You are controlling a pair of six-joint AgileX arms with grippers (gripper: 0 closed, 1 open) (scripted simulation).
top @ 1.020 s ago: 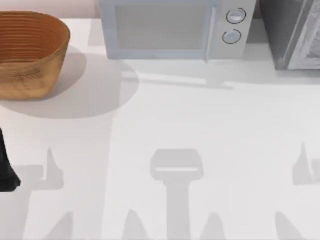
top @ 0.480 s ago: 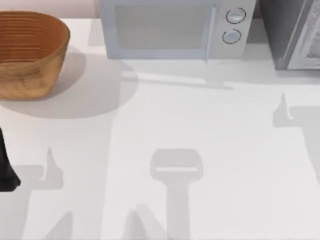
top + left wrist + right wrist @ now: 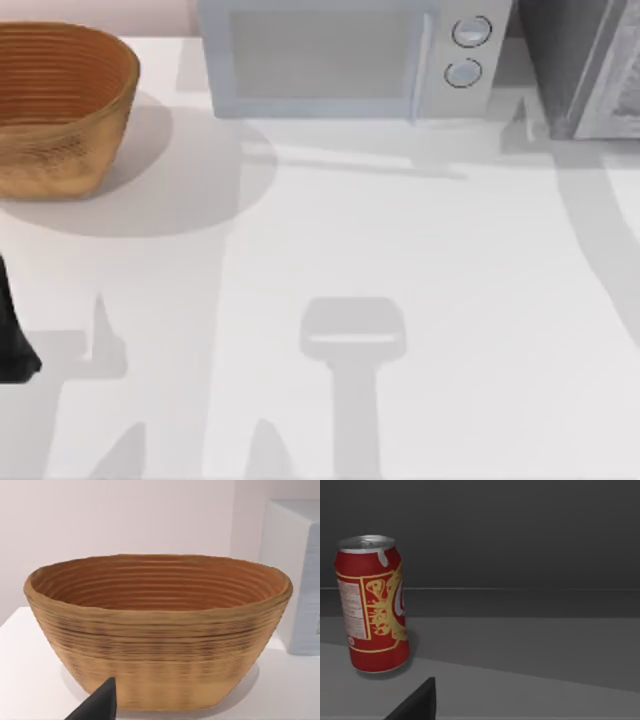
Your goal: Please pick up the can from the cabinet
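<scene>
The can (image 3: 372, 605) is red with yellow markings and a silver top. It stands upright on the dark grey floor inside the cabinet (image 3: 520, 540), seen in the right wrist view. A dark part of my right gripper (image 3: 420, 705) shows at the near edge of that view, short of the can and a little to its side, not touching it. In the top view the cabinet (image 3: 560, 60) stands at the back right, dark grey and speckled, with its pale door panel (image 3: 620, 90) swung outward. My left arm (image 3: 10, 330) is parked at the table's left edge.
A white microwave (image 3: 340, 60) with two round knobs stands at the back middle. A brown woven basket (image 3: 60, 110) sits at the back left, facing my left gripper (image 3: 97, 707) in the left wrist view. The white table (image 3: 330, 230) is bare in the middle.
The right arm's shadow has slid from the table's right side up to the foot of the cabinet at the back right. The left arm has stayed put.
</scene>
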